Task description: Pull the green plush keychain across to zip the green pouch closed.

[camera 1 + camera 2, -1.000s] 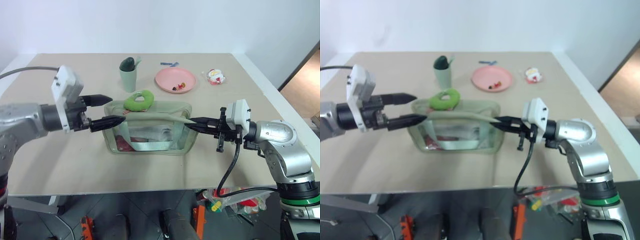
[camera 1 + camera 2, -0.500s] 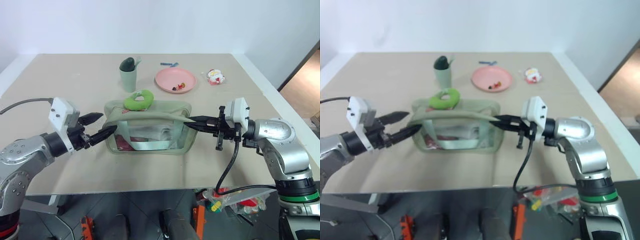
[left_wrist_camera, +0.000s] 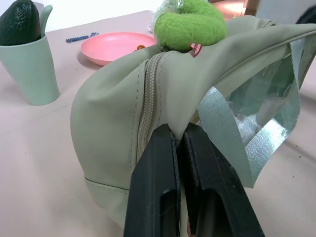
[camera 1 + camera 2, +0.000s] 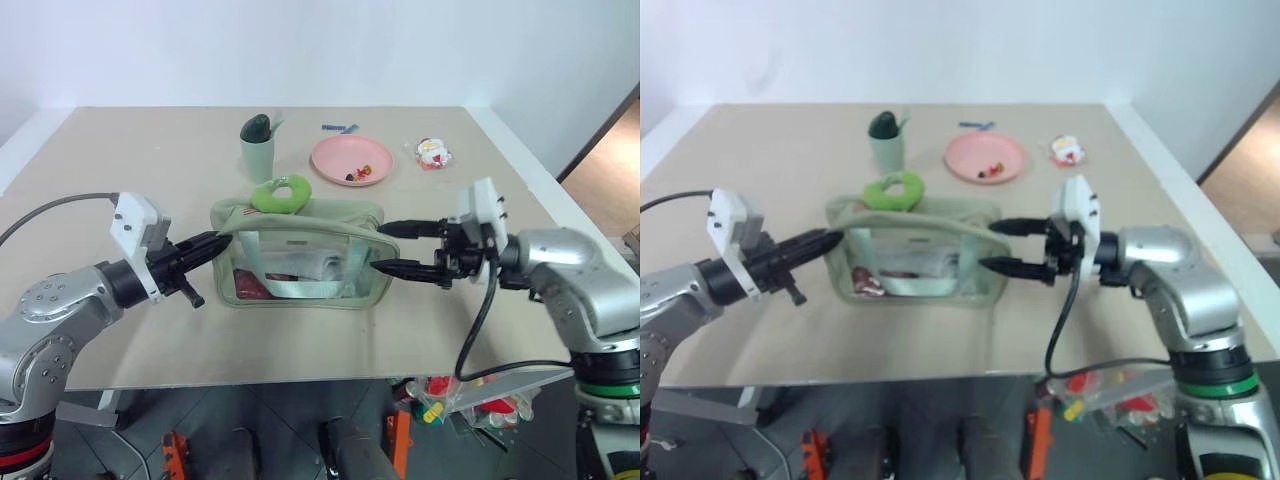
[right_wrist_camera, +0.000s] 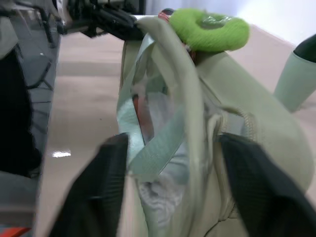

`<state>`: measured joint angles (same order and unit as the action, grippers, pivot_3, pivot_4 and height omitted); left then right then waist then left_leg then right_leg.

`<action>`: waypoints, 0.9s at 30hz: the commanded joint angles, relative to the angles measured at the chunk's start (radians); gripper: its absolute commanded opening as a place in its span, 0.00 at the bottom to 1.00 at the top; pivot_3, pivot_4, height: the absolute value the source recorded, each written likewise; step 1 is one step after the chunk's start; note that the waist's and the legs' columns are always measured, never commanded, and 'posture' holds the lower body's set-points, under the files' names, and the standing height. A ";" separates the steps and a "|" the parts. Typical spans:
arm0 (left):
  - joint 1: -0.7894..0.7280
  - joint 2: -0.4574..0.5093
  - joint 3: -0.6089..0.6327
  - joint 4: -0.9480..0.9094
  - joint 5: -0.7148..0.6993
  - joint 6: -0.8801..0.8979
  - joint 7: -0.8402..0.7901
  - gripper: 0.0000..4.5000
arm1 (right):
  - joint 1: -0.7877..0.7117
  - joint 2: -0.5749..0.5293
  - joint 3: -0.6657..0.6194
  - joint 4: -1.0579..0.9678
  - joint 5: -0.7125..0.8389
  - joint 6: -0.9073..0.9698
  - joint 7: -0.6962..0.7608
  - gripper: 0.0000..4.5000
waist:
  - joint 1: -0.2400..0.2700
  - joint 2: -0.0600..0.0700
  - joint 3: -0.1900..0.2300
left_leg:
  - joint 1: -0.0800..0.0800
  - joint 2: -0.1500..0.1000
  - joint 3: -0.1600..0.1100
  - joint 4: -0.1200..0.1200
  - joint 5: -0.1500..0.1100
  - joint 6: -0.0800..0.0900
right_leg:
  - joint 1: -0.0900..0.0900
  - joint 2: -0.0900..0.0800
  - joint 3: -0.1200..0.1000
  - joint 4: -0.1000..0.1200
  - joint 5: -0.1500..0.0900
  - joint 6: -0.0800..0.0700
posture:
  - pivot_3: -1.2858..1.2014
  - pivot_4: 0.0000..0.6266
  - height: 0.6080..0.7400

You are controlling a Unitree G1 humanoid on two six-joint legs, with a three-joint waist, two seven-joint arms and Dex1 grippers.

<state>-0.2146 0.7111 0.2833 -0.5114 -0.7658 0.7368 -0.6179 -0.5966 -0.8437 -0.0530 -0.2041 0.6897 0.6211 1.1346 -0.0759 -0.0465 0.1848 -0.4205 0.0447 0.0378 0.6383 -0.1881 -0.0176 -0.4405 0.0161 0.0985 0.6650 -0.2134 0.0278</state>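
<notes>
The green pouch stands mid-table, its zipper along the top and a webbing strap hanging down across its front. On its top, toward the left end, rests the green plush keychain, a lime fuzzy ring. My left gripper is level at the pouch's left end. In the left wrist view its tips are shut on the fabric beside the zipper. My right gripper is open at the pouch's right end, one finger high and one low, holding nothing. The right wrist view has the keychain at the far end.
Behind the pouch stand a dull green cup with a dark object in it, a pink plate, a small red and white toy and a blue item. Both arms reach in across the table's front edge.
My left gripper dropped to the pouch's left end and shut on it. My right gripper let go of the pouch's right end and opened wide, rising slightly.
</notes>
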 commanded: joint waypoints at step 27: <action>0.010 -0.030 -0.065 -0.057 0.010 -0.019 0.038 0.00 | -0.503 0.375 0.248 0.387 -0.193 0.227 -0.127 0.67 | 0.026 0.000 0.000 | -0.004 0.000 -0.001 0.000 -0.002 0.000 | -0.001 -0.003 -0.005 0.000 -0.002 0.006 | 0.52 0.24 1.00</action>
<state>-0.2061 0.6795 0.2319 -0.5540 -0.7637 0.7166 -0.5840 -1.0979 -0.4565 0.2077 0.2269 0.4872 0.8424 0.9831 -0.0501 -0.0466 0.1843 -0.4243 0.0445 0.0364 0.6381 -0.1905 -0.0180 -0.4414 0.0131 0.0927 0.6648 -0.2150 0.0336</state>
